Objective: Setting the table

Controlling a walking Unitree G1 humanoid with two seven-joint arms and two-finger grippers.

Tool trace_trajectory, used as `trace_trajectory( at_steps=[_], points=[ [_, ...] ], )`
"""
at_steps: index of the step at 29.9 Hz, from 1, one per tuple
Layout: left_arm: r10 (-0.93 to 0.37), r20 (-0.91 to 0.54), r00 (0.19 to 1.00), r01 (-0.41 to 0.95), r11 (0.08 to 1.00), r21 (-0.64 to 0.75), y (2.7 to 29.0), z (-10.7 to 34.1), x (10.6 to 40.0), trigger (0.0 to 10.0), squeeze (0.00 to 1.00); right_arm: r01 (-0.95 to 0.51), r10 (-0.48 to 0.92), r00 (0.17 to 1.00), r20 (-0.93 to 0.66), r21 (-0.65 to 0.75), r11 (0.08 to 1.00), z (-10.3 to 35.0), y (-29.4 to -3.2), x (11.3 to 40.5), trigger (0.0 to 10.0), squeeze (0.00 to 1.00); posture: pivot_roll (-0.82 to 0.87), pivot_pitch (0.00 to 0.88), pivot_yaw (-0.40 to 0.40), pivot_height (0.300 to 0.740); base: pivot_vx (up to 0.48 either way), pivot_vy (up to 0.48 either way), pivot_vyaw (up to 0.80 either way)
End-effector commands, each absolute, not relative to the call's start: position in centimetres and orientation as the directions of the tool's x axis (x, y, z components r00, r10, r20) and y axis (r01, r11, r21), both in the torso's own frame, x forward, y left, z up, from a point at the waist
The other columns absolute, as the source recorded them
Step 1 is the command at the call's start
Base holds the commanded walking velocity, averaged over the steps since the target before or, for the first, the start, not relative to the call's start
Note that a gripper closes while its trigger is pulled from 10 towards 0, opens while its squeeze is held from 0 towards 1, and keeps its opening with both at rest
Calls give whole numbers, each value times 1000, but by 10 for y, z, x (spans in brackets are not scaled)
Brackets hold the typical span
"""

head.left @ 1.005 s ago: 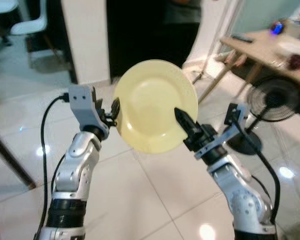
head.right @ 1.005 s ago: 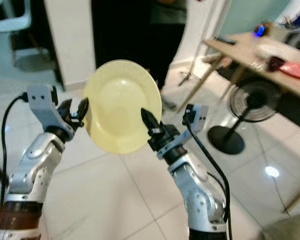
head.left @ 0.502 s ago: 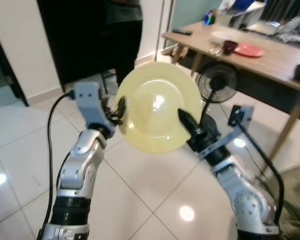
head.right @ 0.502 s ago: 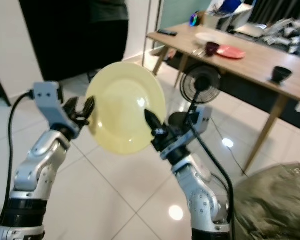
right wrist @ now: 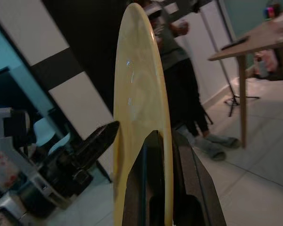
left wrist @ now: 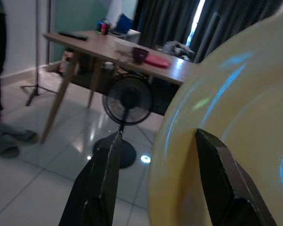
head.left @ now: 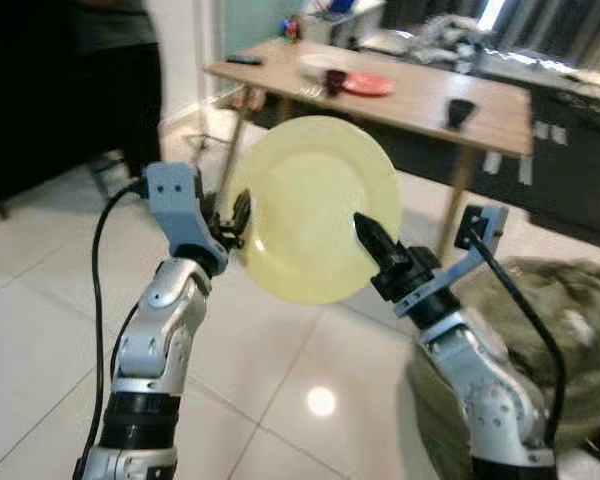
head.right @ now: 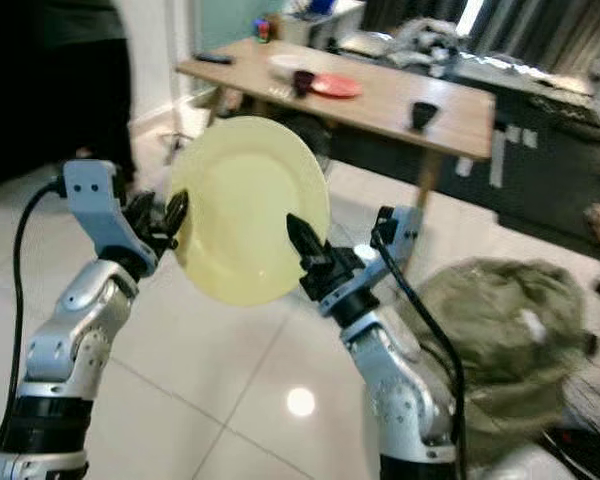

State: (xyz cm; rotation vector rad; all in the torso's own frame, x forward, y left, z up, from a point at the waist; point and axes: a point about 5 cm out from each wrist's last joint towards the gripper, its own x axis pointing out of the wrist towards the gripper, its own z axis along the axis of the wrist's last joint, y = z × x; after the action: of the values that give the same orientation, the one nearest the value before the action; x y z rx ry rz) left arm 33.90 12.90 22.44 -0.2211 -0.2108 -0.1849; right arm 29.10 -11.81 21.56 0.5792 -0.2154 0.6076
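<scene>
While both arms are raised in front of the robot, a pale yellow plate [head.left: 315,205] stands nearly upright between them, its face turned toward the head camera. The right gripper [right wrist: 161,155] is closed on the plate's rim, one black finger on each face, as the right wrist view shows edge-on. The left gripper [left wrist: 155,169] sits at the opposite edge with its two fingers spread apart; the rim lies between them, but whether either finger touches it cannot be told.

Beyond the plate stands a wooden table [head.left: 400,100] on slanted legs, carrying a red plate [head.left: 368,85], a dark cup [head.left: 460,112], another dark cup [head.left: 336,80] and blurred clutter at its far end. A black floor fan [left wrist: 127,101] stands under the table on glossy white tiles [head.left: 40,300]. An olive-green cloth heap [head.right: 500,330] lies on the floor by the right arm. A person [right wrist: 179,70] in dark trousers stands near the dark doorway. No writing or label is legible anywhere.
</scene>
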Motion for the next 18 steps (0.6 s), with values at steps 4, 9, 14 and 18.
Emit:
trace_trajectory(
  at_steps=[4,9,14,18],
  points=[
    [-142,219,965,186,963,-195,130,220,340,10000,0,-589,476,808,348,434,682,215,-119,291,10000,0,-89,0,9,740,428,0,-600],
    [-144,221,965,188,963,-191,129,221,340,10000,0,-586,476,810,344,425,690,214,-119,291,10000,0,-87,0,12,740,480,0,0],
    [-147,222,964,190,963,-189,129,221,340,10000,0,-584,473,811,344,426,691,214,-119,291,10000,0,-85,0,14,740,480,0,0],
    [-150,221,964,193,963,-188,129,220,340,10000,0,-583,472,811,344,425,692,214,-119,291,10000,0,-81,0,14,740,480,0,0]
  ],
)
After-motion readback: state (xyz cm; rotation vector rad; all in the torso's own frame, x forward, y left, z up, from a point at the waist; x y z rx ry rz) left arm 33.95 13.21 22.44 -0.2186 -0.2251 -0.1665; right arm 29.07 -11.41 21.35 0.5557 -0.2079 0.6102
